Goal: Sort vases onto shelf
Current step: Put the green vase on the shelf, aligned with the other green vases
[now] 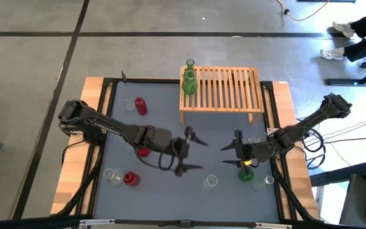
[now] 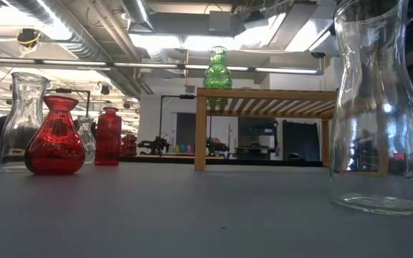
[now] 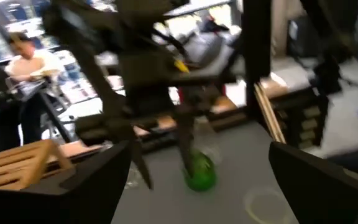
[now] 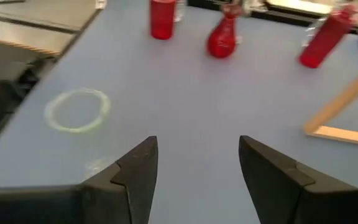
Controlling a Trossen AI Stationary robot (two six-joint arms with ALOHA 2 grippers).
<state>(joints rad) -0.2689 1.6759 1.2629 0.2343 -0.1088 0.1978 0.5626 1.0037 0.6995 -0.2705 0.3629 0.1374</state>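
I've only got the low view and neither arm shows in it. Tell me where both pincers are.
Observer: Both hang over the front middle of the table, tips facing each other with a gap between them: the left pincer and the right pincer.
Operator: Say whether either one holds a vase.
Observer: Neither does. Both are open, and the right wrist view shows only bare mat between its fingers.
Operator: Find me a green vase that's off the shelf.
Observer: One green vase sits on the mat close beside the right arm's wrist, near the right edge.
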